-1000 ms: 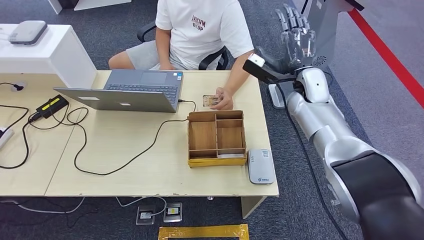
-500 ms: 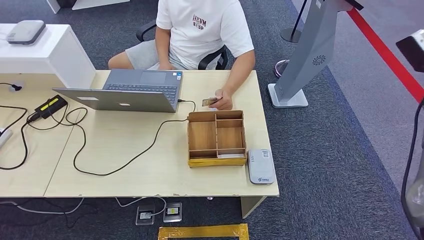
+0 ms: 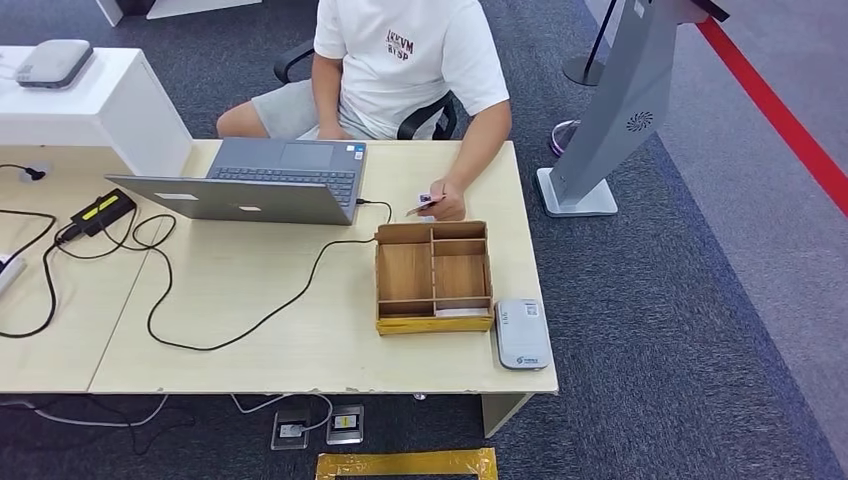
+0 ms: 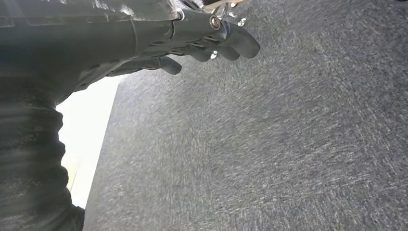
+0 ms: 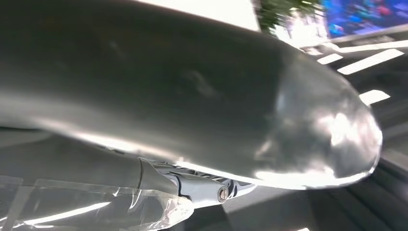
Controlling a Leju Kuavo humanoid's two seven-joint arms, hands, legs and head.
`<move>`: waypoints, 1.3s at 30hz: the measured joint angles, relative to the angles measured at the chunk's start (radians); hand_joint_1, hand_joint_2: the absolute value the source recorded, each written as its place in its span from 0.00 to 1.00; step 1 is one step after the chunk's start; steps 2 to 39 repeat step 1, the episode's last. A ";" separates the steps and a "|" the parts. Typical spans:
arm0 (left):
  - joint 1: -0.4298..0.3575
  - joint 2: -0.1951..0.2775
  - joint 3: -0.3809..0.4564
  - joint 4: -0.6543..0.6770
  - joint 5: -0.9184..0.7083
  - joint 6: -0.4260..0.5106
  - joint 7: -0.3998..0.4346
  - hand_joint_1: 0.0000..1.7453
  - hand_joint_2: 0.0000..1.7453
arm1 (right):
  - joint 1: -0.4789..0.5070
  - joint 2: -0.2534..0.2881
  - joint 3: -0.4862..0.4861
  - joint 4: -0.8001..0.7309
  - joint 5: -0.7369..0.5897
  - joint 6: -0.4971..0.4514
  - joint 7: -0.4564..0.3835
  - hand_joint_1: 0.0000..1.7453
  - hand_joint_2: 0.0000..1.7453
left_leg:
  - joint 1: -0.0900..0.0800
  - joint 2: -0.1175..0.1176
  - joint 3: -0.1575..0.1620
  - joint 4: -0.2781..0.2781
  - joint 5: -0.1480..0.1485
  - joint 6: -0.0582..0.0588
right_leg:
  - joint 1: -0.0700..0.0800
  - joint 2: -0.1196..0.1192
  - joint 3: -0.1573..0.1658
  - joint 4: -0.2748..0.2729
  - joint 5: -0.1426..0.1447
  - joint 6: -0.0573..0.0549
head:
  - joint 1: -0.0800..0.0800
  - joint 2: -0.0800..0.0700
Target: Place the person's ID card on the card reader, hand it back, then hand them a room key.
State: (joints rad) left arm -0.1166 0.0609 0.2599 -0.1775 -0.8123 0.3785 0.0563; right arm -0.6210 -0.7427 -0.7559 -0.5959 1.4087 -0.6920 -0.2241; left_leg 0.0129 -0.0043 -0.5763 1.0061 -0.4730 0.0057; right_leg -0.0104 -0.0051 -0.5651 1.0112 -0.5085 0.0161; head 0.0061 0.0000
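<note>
Head view: a pale wooden desk [image 3: 300, 340] on dark grey carpet. A person in a white T-shirt [image 3: 405, 60] sits at its far side. The person's hand [image 3: 447, 203] rests on the desk just beyond a wooden organiser tray [image 3: 433, 277] and holds up the ID card [image 3: 424, 203], tilted off the surface. The grey card reader [image 3: 522, 332] lies at the near right corner of the desk, just beside the tray. A pale card-like item, possibly the room key [image 3: 458, 312], lies in the tray's near compartment; it is too small to be sure. An open laptop [image 3: 265, 180] with a black cable stands to the left of the tray.

Left wrist view: the left hand [image 4: 192, 43] hangs over grey carpet, its dark fingers [image 4: 235, 41] loosely curled and holding nothing; a pale desk edge lies beside it.

Right wrist view: the frame is largely taken up by a smooth, shiny grey curved surface, probably part of the arm. A small piece of the right hand [image 5: 207, 190] shows beneath it, with clear film nearby. Whether its fingers are apart or together cannot be told.

The task appears to be at its start: the card is offered and not yet taken. To do this well, a hand should approach the raised card from the robot's side with fingers apart, pass above the tray walls, pinch the card's free edge clear of the person's fingers, then carry it flat to the reader.
</note>
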 joint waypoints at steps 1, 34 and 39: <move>0.000 -0.001 0.002 0.000 0.000 0.000 0.000 0.00 1.00 | 0.016 0.000 -0.012 0.001 0.003 0.000 0.006 0.00 0.00 | 0.000 0.000 0.000 0.000 0.000 0.000 | 0.000 0.000 0.000 0.000 0.000 0.000 | 0.000 0.000; 0.000 -0.001 0.002 0.000 0.000 0.000 0.000 0.00 1.00 | 0.016 0.000 -0.012 0.001 0.003 0.000 0.006 0.00 0.00 | 0.000 0.000 0.000 0.000 0.000 0.000 | 0.000 0.000 0.000 0.000 0.000 0.000 | 0.000 0.000; 0.000 -0.001 0.002 0.000 0.000 0.000 0.000 0.00 1.00 | 0.016 0.000 -0.012 0.001 0.003 0.000 0.006 0.00 0.00 | 0.000 0.000 0.000 0.000 0.000 0.000 | 0.000 0.000 0.000 0.000 0.000 0.000 | 0.000 0.000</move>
